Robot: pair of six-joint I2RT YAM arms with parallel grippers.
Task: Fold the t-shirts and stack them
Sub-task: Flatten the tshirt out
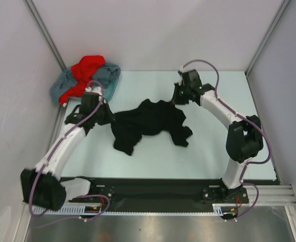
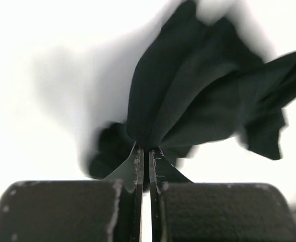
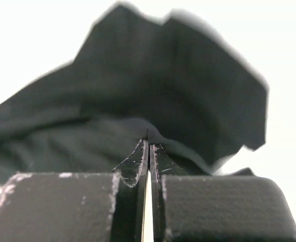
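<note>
Most of the black t-shirt [image 1: 148, 123] lies bunched between my two grippers on the middle of the table. My left gripper [image 1: 109, 116] is shut on its left edge; in the left wrist view the cloth [image 2: 198, 96] fans out from the closed fingertips [image 2: 146, 149]. My right gripper [image 1: 179, 97] is shut on its right upper edge; in the right wrist view the cloth [image 3: 153, 101] rises from the closed tips [image 3: 149, 143]. The bright red t-shirt [image 1: 86, 69] lies crumpled on the grey-blue t-shirt [image 1: 107, 75] at the back left corner. No logo shows.
The pale table [image 1: 213, 151] is bounded by white walls at the back and sides. A black base strip [image 1: 153, 189] runs along the near edge between the arm bases.
</note>
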